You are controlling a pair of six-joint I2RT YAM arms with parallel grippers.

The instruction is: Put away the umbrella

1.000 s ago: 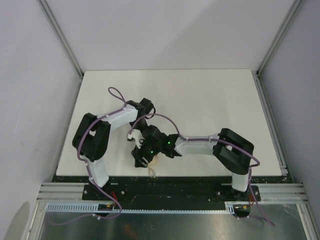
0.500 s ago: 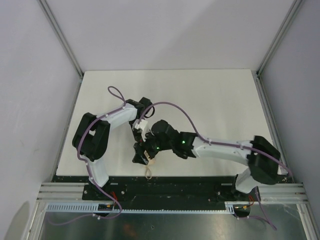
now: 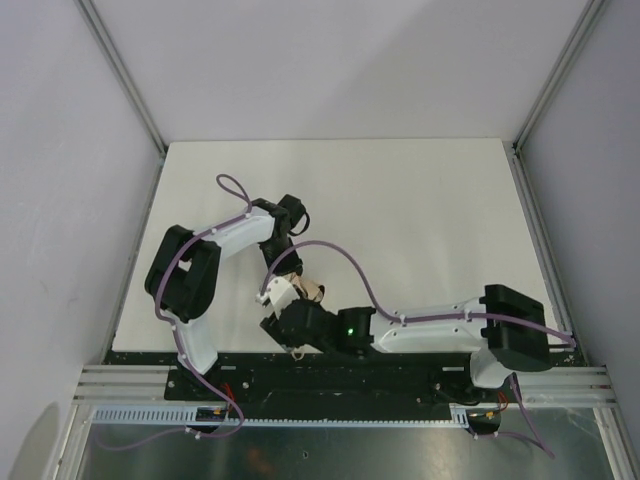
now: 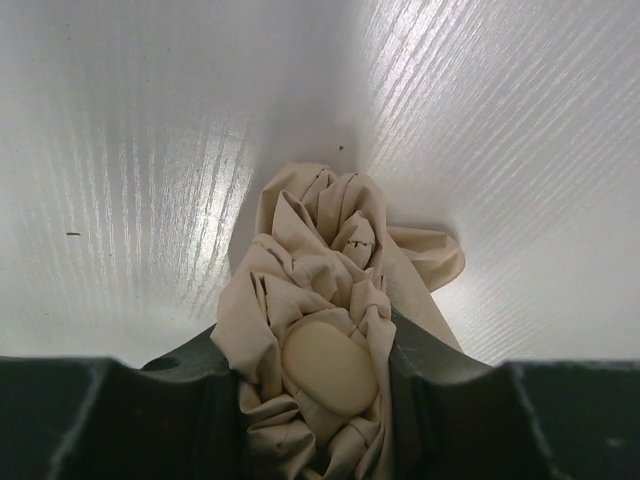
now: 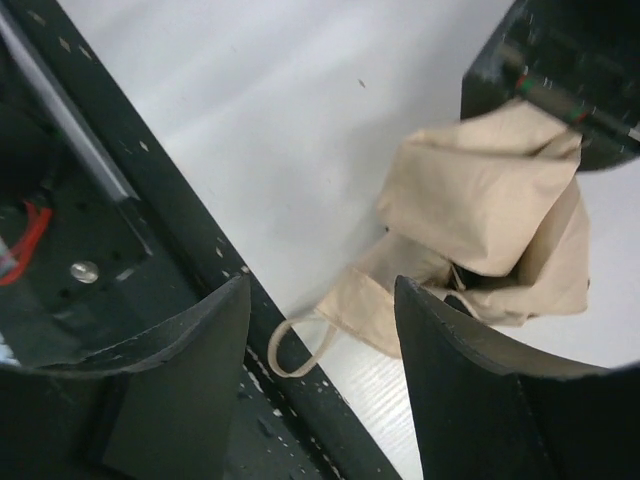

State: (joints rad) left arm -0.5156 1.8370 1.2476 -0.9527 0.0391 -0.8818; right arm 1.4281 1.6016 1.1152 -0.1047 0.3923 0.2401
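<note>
The umbrella [image 3: 312, 292] is a bunched tan-beige bundle near the table's front edge. My left gripper [image 3: 277, 294] is shut on it. In the left wrist view the crumpled fabric [image 4: 330, 270] and a smooth tan end cap [image 4: 328, 368] sit squeezed between the black fingers [image 4: 440, 390]. My right gripper [image 3: 287, 332] is open and empty, hovering over the table's front edge just in front of the umbrella. In the right wrist view the umbrella [image 5: 490, 195] hangs from the left gripper [image 5: 560, 70], and its loop strap [image 5: 300, 350] lies over the edge between my open fingers [image 5: 190, 370].
The white table [image 3: 400, 200] ends at a black base rail [image 5: 150, 200] right under the right gripper. A red wire [image 5: 25, 240] and a bolt lie below the rail. Purple cables loop over both arms. Grey walls close in the back and both sides.
The right gripper has drawn back from the umbrella toward the near table edge, its arm folding low along the front. The left gripper has stayed in place with the umbrella.
</note>
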